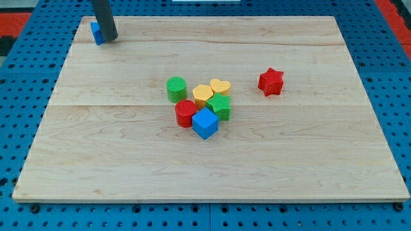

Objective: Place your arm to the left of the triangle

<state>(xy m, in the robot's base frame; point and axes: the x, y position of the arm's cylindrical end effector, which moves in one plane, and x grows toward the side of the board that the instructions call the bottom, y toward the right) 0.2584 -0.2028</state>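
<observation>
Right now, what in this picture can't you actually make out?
- Blue block, view's top left: mostly hidden behind my rod, shape unclear.
- My tip: whether it touches that block, unclear.
- Rod's upper part: cut off by the top edge.
- Green block in the cluster: partly covered by neighbours, shape uncertain.

The blue triangle [97,33] lies flat on the wooden surface [212,160] at the view's top left corner, close to the edge. Only part of it shows: its right side is hidden behind the dark rod, so its full outline cannot be made out. My tip [110,38] rests touching or just beside its right side. It sits well apart from the other blocks.
</observation>
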